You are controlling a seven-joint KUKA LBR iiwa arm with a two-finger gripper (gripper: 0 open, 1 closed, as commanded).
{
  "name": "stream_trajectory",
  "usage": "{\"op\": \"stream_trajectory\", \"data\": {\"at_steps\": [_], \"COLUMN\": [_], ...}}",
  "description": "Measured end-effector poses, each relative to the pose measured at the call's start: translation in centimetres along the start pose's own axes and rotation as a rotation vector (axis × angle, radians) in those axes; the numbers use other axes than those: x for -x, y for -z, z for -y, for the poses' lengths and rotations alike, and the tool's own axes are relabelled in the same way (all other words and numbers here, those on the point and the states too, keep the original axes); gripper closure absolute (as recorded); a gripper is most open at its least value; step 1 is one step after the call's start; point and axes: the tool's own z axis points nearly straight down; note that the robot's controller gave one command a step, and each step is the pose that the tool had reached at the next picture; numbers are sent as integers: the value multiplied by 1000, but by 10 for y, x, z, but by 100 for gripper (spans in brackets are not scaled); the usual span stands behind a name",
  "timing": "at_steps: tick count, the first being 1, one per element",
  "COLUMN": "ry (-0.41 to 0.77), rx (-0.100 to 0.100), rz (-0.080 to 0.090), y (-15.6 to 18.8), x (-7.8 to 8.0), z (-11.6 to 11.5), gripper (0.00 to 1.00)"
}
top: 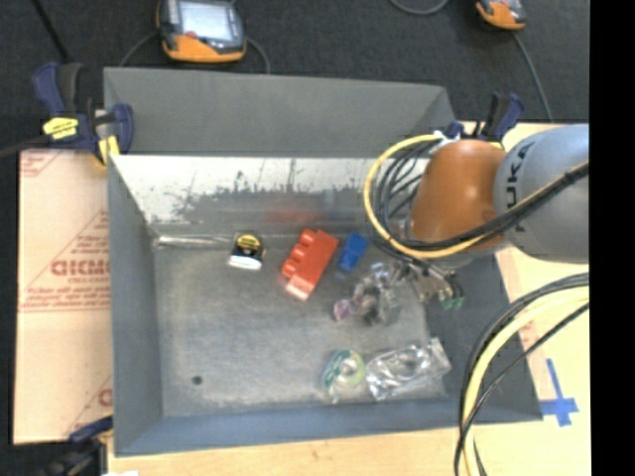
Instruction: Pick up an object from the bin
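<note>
The arm came in from the right, its orange cover [456,191] and looped cables [385,186] hanging over the right end of the grey metal bin [134,305]. Below them the gripper [425,284] sat low, close to the bin floor. The cover and wrist hid most of it, so I could not tell how far open it was or whether it had hold of anything.

The nearest thing was a small grey and purplish jumble [365,301], just beside the gripper on its left. I judged it the likeliest candidate for the pick, though its kind was unclear. A crumpled clear plastic bag [405,367] lay near the front wall with a green ring [343,369] against its left end.

Further left, along the back of the floor, a red toy brick [309,261] lay at a slant with a small blue block [352,252] just beside it. A little tape measure [245,250] sat apart from both. The things looked loosely scattered, not arranged, leaving the far left and front left of the floor bare. That probably explained why the arm was working on the right.
</note>
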Motion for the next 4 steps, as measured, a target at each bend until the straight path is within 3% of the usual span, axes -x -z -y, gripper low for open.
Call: {"op": "stream_trajectory", "data": {"at_steps": [1, 4], "ry": [-3, -16], "rx": [3, 2], "rz": [-10, -8], "y": [22, 116], "x": [2, 8], "z": [1, 6], "gripper": [100, 100]}}
